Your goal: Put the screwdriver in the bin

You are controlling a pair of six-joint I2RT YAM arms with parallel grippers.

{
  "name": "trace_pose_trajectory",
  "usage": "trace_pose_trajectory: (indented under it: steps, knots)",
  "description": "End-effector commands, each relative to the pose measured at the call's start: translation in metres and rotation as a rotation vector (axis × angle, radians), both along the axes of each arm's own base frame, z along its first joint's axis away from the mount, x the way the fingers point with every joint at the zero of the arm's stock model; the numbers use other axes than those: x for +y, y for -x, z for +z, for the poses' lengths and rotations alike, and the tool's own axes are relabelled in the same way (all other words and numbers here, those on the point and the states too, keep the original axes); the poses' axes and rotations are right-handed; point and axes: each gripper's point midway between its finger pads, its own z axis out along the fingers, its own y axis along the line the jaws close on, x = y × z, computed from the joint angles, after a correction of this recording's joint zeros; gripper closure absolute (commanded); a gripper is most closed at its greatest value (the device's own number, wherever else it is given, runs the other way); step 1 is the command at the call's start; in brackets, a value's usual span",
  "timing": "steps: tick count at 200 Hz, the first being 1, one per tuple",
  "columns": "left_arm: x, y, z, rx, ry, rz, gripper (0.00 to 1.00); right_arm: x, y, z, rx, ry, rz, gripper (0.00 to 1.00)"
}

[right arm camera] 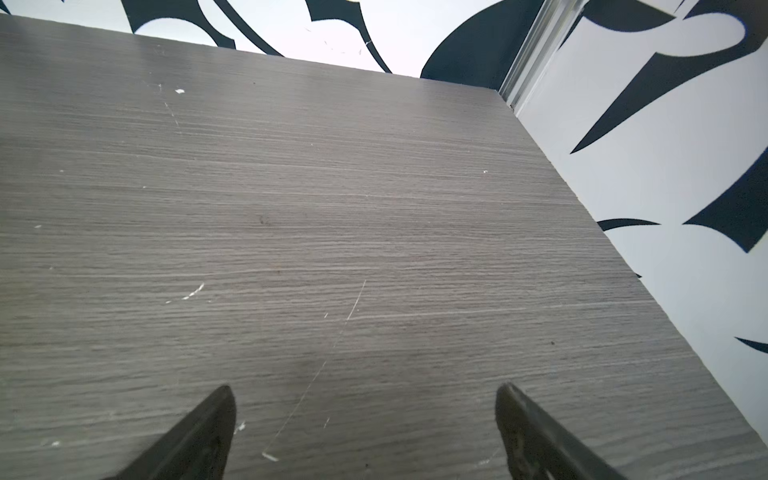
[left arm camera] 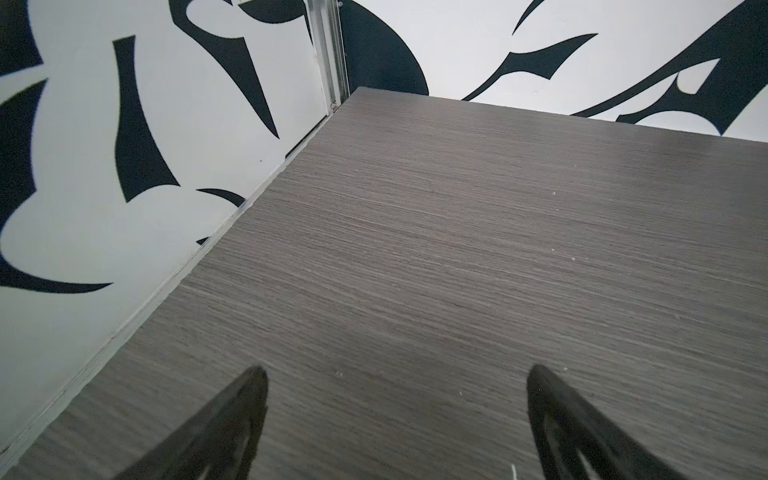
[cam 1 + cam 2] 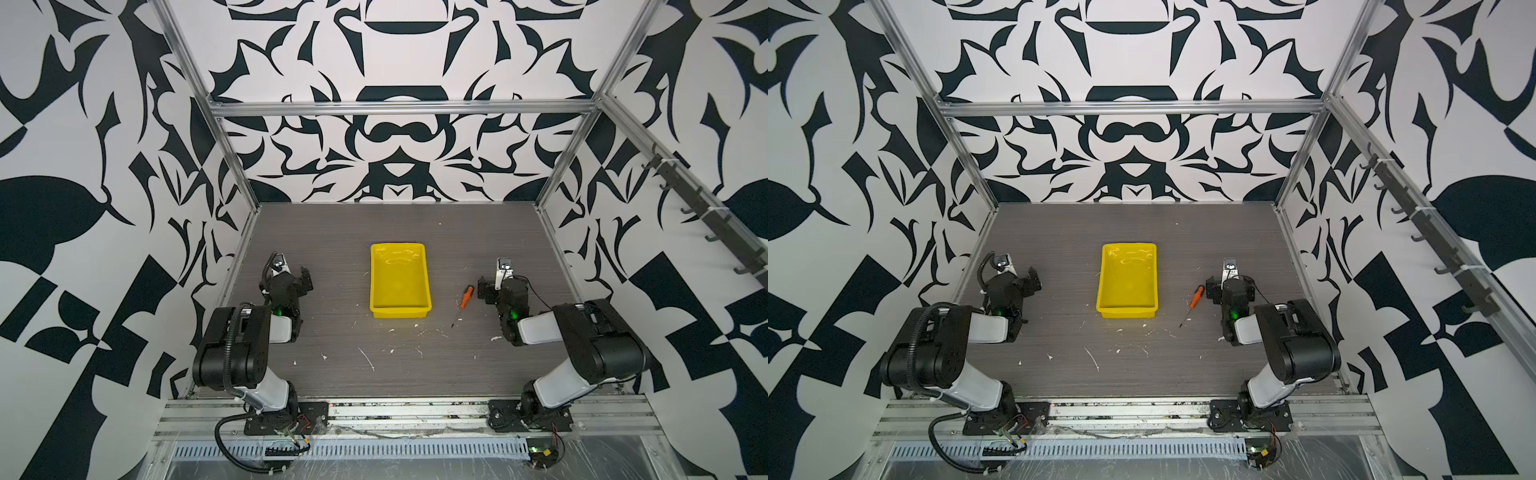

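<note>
We see our left hand (image 2: 395,374) and right hand (image 1: 361,390) spread wide; the screwdriver (image 3: 463,304) lies on the table (image 3: 332,365) beside the bin (image 3: 399,312).

My left arm (image 3: 237,345) sits folded at my left side, upper link leaning back, forearm reaching forward and low. My left gripper (image 2: 397,372) points forward and down, jaws spread wide, with nothing between its two dark fingers (image 2: 232,419). My right arm (image 3: 598,340) is folded much the same on my right side. My right gripper (image 1: 365,390) is parted just as wide and holds nothing. A green light glows on my left wrist (image 3: 279,311) and on my right wrist (image 3: 514,314).
</note>
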Motion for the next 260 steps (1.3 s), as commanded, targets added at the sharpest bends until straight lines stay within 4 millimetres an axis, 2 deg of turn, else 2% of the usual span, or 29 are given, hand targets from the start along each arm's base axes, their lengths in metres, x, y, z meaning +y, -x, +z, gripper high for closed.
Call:
trace_pose_trajectory:
  steps: [1,260]
  knots:
    - [0.0002,-0.0020,0.0070,-0.024,0.008,0.001,0.00,0.0004,-0.0100,0.0219,-0.068,-0.012,-0.004,0.00]
    - [0.0001,-0.0020,0.0069,-0.022,0.008,0.001,0.00,0.0006,-0.0118,0.0198,-0.052,-0.036,0.019,0.00]
